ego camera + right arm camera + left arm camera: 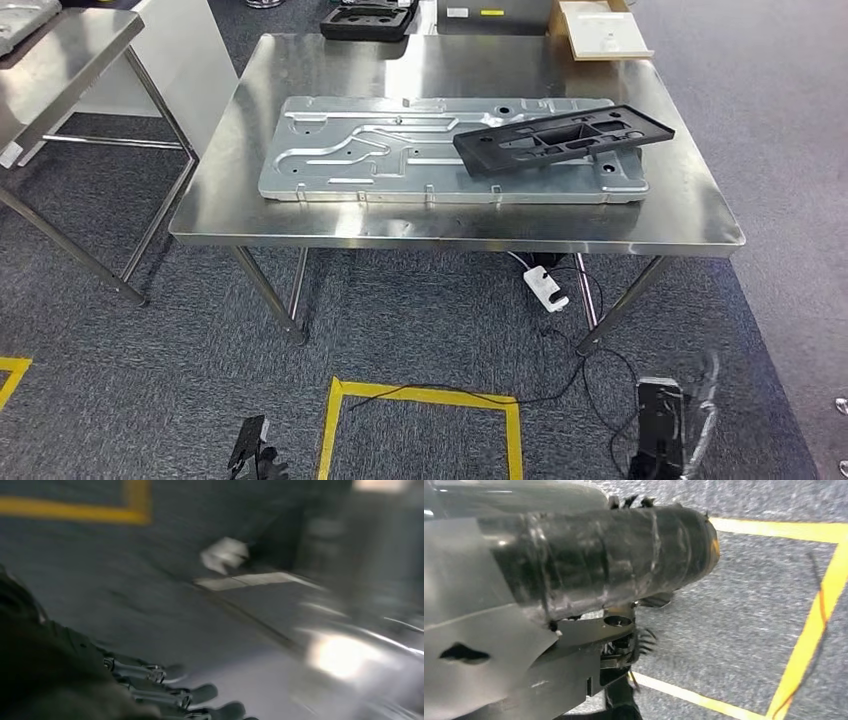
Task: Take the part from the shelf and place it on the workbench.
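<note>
Currently looking down on a steel worktop (300,222) filling the middle of the head view. Lying flat across its centre, a large silver stamped plate (370,150). Resting on the plate's right end, a black part (565,138), long and flat, with its long axis running left to right in the frame and rising slightly toward the upper right. Appearing already placed, judging by how it is lying now.

Hanging low over grey carpet and yellow floor tape (425,395), the left hand (599,560), wrapped in a dark ribbed cover that is hiding most of the fingers; impossible to tell whether clenched or released. Showing blurred in its own wrist view, the right hand (165,690), fingers stretched out side by side and seemingly grasping nothing.

Sitting above and ahead of both hands, well apart from each, the black part. Lying toward the right half of the worktop, so probably closer to the right arm. Calling for a reach up and forward, across the part's short side, should another grasp be needed.
</note>
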You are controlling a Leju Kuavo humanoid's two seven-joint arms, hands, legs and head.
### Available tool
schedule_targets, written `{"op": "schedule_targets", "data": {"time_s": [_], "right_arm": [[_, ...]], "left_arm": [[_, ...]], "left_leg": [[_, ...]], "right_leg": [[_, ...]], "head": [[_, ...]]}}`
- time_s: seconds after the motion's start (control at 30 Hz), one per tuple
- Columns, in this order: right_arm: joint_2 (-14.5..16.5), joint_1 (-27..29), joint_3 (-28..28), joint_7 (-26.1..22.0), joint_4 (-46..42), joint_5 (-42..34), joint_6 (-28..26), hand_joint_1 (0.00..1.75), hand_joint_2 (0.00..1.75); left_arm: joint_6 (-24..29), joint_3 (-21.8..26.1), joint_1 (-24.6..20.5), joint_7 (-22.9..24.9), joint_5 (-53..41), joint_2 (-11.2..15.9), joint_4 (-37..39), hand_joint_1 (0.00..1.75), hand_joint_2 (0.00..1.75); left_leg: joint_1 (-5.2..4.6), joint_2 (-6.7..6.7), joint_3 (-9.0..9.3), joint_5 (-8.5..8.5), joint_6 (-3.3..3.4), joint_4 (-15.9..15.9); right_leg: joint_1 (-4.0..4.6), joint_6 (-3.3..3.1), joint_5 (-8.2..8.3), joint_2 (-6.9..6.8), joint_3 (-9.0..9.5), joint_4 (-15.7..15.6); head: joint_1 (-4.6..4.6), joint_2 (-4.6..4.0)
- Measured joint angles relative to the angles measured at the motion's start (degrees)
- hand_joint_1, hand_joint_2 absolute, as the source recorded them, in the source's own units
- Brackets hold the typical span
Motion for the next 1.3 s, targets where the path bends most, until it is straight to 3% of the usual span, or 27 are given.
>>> {"op": "schedule_targets", "data": {"time_s": [0.03, 0.07, 0.13, 0.2, 0.27, 0.3, 0.37, 0.43, 0.47, 0.5, 0.53, 0.57, 0.6, 0.67, 0.7, 0.8, 0.87, 0.93, 0.97, 1.0, 1.07, 1.13, 1.17, 1.2, 1.3], "right_arm": [[0.7, -1.0, -0.2, 0.2, 3.9, -1.7, 0.9, 0.0, 0.0], [1.3, -2.1, -0.3, 0.2, 7.5, -3.3, 2.2, 0.0, 0.0], [2.1, -4.6, -0.7, 0.3, 13.6, -6.3, 5.2, 0.0, 0.0], [3.1, -7.3, -1.2, 1.7, 20.5, -8.4, 8.2, 0.0, 0.0], [4.3, -9.4, -1.4, 6.7, 27.9, -8.7, 10.8, 0.0, 0.0], [4.7, -10.2, -1.4, 10.3, 31.7, -8.4, 11.9, 0.0, 0.0], [5.6, -11.1, -1.6, 16.9, 37.5, -7.5, 13.5, 0.0, 0.0], [6.4, -11.6, -1.6, 21.4, 41.2, -6.8, 14.8, 0.0, 0.0], [6.6, -11.9, -1.6, 23.1, 42.4, -6.6, 15.4, 0.0, 0.0], [6.9, -12.4, -1.6, 25.0, 43.6, -6.4, 16.5, 0.0, 0.0], [7.1, -12.9, -1.6, 26.9, 45.0, -5.9, 18.0, 0.0, 0.0], [7.3, -13.3, -1.6, 29.1, 46.3, -5.2, 20.1, 0.0, 0.0], [7.4, -13.5, -1.5, 31.4, 47.7, -4.1, 22.7, 0.0, 0.0], [7.4, -13.7, -0.8, 35.4, 49.8, -1.6, 27.9, 0.0, 0.0], [7.4, -13.8, -0.2, 36.8, 50.5, -0.4, 29.7, 0.0, 0.0], [7.4, -14.2, 1.4, 38.6, 52.1, 1.2, 31.8, 0.0, 0.0], [7.4, -14.2, 1.8, 39.0, 52.9, 1.4, 31.9, 0.0, 0.0], [7.3, -14.3, 2.3, 39.3, 53.6, 2.1, 31.8, 0.0, 0.0], [7.2, -14.3, 2.7, 39.3, 53.9, 3.0, 31.6, 0.0, 0.0], [7.1, -14.3, 3.3, 39.3, 54.2, 4.6, 31.2, 0.0, 0.0], [6.9, -14.3, 5.1, 39.3, 54.6, 8.8, 30.5, 0.0, 0.0], [6.6, -14.5, 7.1, 39.2, 54.8, 12.5, 30.1, 0.0, 0.0], [6.5, -14.6, 7.8, 39.2, 54.9, 13.4, 30.0, 0.0, 0.0], [6.4, -14.6, 8.6, 39.2, 55.0, 14.1, 29.9, 0.0, 0.0], [6.4, -14.6, 10.5, 39.3, 55.4, 14.6, 30.4, 0.0, 0.0]], "left_arm": [[0.1, 0.1, 0.0, 0.0, 0.0, -0.1, 0.0, 0.0, 0.0], [0.3, 0.1, -0.1, 0.0, 0.1, -0.2, 0.0, 0.0, 0.0], [0.5, 0.1, -0.1, 0.0, 0.0, -0.4, 0.0, 0.0, 0.0], [0.7, 0.1, -0.2, 0.3, -0.6, -0.4, 0.0, 0.0, 0.0], [0.9, 0.1, -0.2, 1.5, -2.3, -0.5, 0.0, 0.0, 0.0], [0.9, 0.0, -0.1, 2.3, -3.5, -0.6, 0.1, 0.0, 0.0], [1.1, -0.6, 0.2, 3.7, -5.8, -0.8, 0.1, 0.0, 0.0], [1.2, -1.5, 0.3, 4.5, -7.3, -1.1, 0.1, 0.0, 0.0], [1.3, -2.0, 0.2, 4.7, -7.8, -1.1, 0.1, 0.0, 0.0], [1.4, -2.3, 0.2, 4.9, -8.3, -1.2, 0.1, 0.0, 0.0], [1.4, -2.7, 0.1, 5.0, -8.8, -1.2, 0.1, 0.0, 0.0], [1.5, -3.1, 0.1, 5.1, -9.3, -1.2, 0.1, 0.0, 0.0], [1.6, -3.6, 0.0, 5.2, -9.7, -1.2, 0.1, 0.0, 0.0], [1.7, -4.6, -0.3, 5.5, -10.5, -1.1, 0.1, 0.0, 0.0], [1.7, -5.0, -0.4, 5.8, -10.7, -1.1, 0.1, 0.0, 0.0], [1.8, -5.7, -0.3, 6.2, -10.9, -1.1, 0.1, 0.0, 0.0], [1.8, -6.0, -0.2, 6.3, -10.9, -1.1, 0.1, 0.0, 0.0], [1.8, -6.4, -0.3, 6.4, -11.0, -1.0, 0.1, 0.0, 0.0], [1.9, -6.6, -0.2, 6.6, -11.0, -1.0, 0.1, 0.0, 0.0], [2.1, -6.7, -0.2, 6.7, -11.1, -1.0, 0.1, 0.0, 0.0], [2.6, -7.0, -0.2, 7.1, -11.1, -0.9, 0.1, 0.0, 0.0], [3.2, -7.4, -0.2, 7.4, -11.1, -0.9, 0.1, 0.0, 0.0], [3.3, -7.6, -0.3, 7.5, -11.1, -0.9, 0.1, 0.0, 0.0], [3.5, -7.7, -0.3, 7.6, -11.1, -0.9, 0.1, 0.0, 0.0], [3.9, -8.0, -0.3, 7.9, -11.2, -0.8, 0.1, 0.0, 0.0]], "left_leg": [[0.0, 0.03, -1.49, 0.6, -0.21, 0.6], [-0.01, 0.05, -2.91, 1.1, -0.48, 1.4], [-0.05, 0.18, -4.99, 1.87, -1.08, 2.8], [0.15, 0.33, -5.79, 2.76, -1.66, 3.4], [0.56, 0.17, -6.19, 3.04, -2.24, 3.8], [0.73, 0.02, -6.64, 1.87, -2.59, 4.6], [1.01, -0.21, -7.98, -3.49, -3.27, 9.3], [1.16, -0.22, -9.22, -8.74, -3.66, 16.3], [1.2, -0.22, -9.26, -9.5, -3.73, 18.8], [1.21, -0.21, -8.56, -8.85, -3.72, 19.8], [1.2, -0.22, -6.85, -7.22, -3.64, 18.8], [1.18, -0.23, -4.14, -5.38, -3.44, 15.9], [1.13, -0.25, -1.03, -4.71, -3.2, 11.9], [0.8, -0.3, 4.13, -5.77, -2.66, 4.2], [0.57, -0.31, 5.16, -6.73, -2.41, 2.2], [0.49, -0.23, 5.4, -6.37, -1.39, 0.7], [0.79, -0.11, 5.25, -5.49, -0.58, 0.3], [0.74, -0.05, 4.5, -4.96, -0.12, 0.6], [0.67, -0.05, 4.05, -4.79, -0.03, 0.8], [0.61, -0.07, 3.62, -4.69, -0.03, 1.1], [0.56, -0.23, 2.99, -4.63, -0.09, 1.7], [0.46, -0.41, 2.42, -4.85, -0.41, 2.6], [0.37, -0.47, 2.12, -4.93, -0.67, 2.9], [0.3, -0.53, 1.82, -4.97, -0.97, 3.2], [0.28, -0.8, 1.39, -4.86, -1.76, 3.5]], "right_leg": [[-0.04, -0.04, 1.96, 0.0, 1.95, -1.5], [-0.06, -0.15, 2.79, 0.0, 4.52, -4.7], [0.25, -0.5, 1.12, 0.08, 9.73, -12.5], [0.78, -1.03, -0.58, 0.23, 11.45, -16.5], [0.94, -1.82, 0.33, 0.11, 10.67, -16.7], [0.93, -2.21, 0.88, -0.01, 10.28, -16.7], [0.8, -2.88, 2.03, -0.22, 9.11, -16.7], [0.79, -3.18, 3.18, -0.27, 7.54, -16.6], [0.8, -3.17, 3.73, -0.24, 6.62, -16.4], [0.8, -3.13, 4.26, -0.19, 5.73, -16.2], [0.79, -3.03, 4.72, -0.13, 4.88, -16.1], [0.79, -2.89, 5.09, -0.08, 4.25, -15.9], [0.81, -2.69, 5.41, -0.08, 3.83, -15.7], [0.86, -2.13, 5.99, -0.23, 3.48, -15.5], [0.84, -1.79, 6.33, -0.32, 3.39, -15.5], [0.78, -0.75, 6.88, -0.32, 3.16, -15.5], [0.79, -0.25, 4.22, -0.13, 1.63, -12.0], [0.7, 0.03, -0.26, -0.04, -1.4, -4.4], [0.68, 0.1, -1.61, -0.03, -2.5, -1.1], [0.69, 0.11, -1.95, -0.03, -2.76, 0.4], [0.71, -0.06, 0.09, 0.01, -0.23, -2.8], [0.77, -0.57, 2.27, 0.29, 4.29, -10.5], [0.8, -0.87, 2.68, 0.41, 5.62, -12.9], [0.87, -1.17, 2.86, 0.49, 6.52, -14.6], [0.79, -1.9, 3.27, 0.1, 6.31, -14.9]], "head": [[-0.01, 0.0], [-0.03, 0.0], [-0.12, 0.0], [-0.07, 0.0], [0.18, 0.0], [0.16, 0.0], [-0.01, 0.0], [-0.21, 0.0], [-0.21, 0.0], [-0.22, 0.0], [-0.22, 0.0], [-0.24, 0.0], [-0.23, 0.0], [-0.18, 0.0], [-0.18, 0.0], [-0.17, 0.0], [0.18, 0.0], [0.58, 0.0], [0.62, 0.0], [0.63, 0.0], [0.63, 0.0], [0.64, 0.0], [0.61, 0.0], [0.59, 0.0], [0.57, 0.0]]}}
